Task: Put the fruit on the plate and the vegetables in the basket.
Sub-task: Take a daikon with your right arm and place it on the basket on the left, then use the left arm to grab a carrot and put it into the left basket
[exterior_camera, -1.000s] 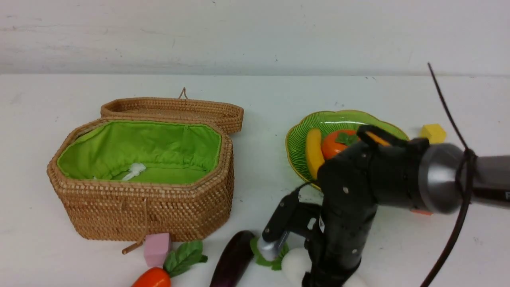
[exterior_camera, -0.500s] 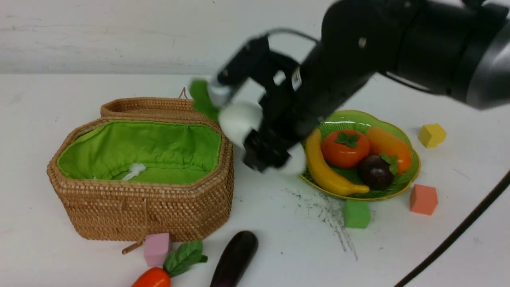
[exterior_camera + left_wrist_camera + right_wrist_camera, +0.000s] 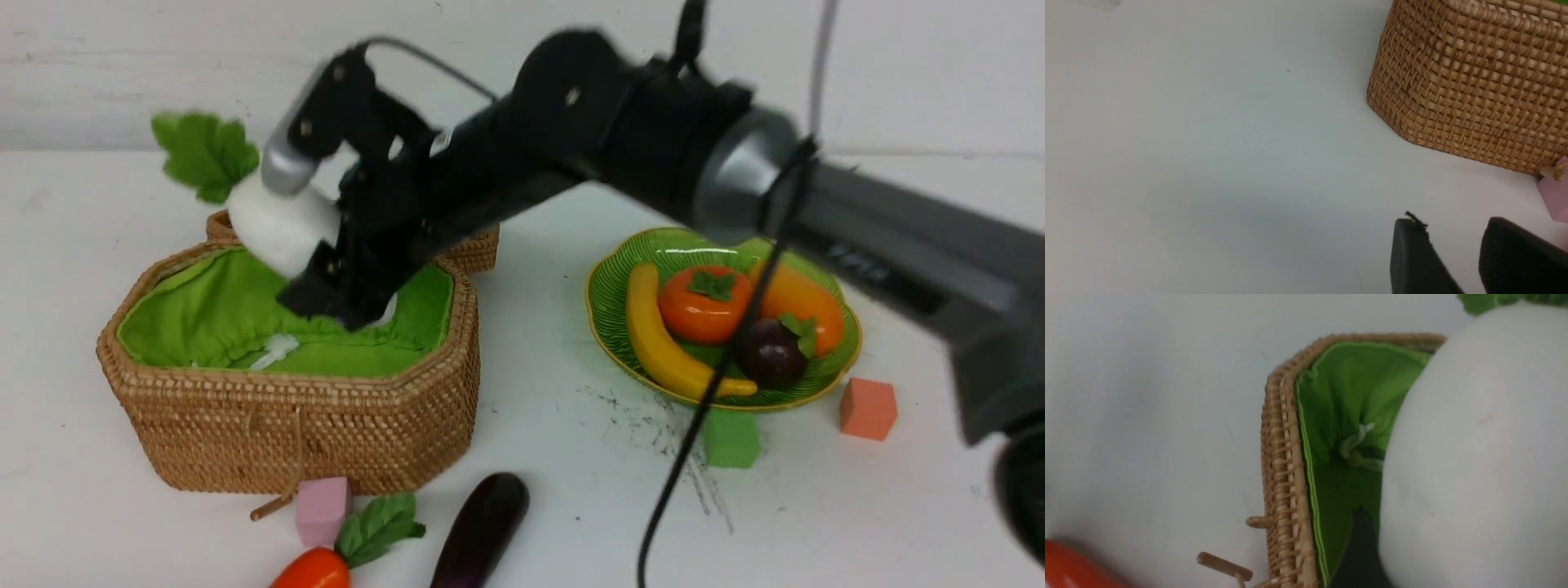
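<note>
The right gripper (image 3: 306, 233) pinches the large white radish with green leaves (image 3: 269, 216), tilted above the open tan wicker basket (image 3: 286, 425). The left gripper (image 3: 1453, 261) is spread over the white table (image 3: 1208, 163), beside the basket. The yellow banana (image 3: 653, 335), persimmon (image 3: 706, 302), mango (image 3: 804, 306) and mangosteen (image 3: 767, 351) lie on the green scalloped plate (image 3: 604, 302). The purple eggplant (image 3: 482, 531) and orange carrot (image 3: 314, 572) lie on the table. The print on the right arm's grey forearm (image 3: 898, 261) is too blurred to read.

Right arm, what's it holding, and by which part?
The right gripper holds the white radish across its white body, near the leafy end.
</note>
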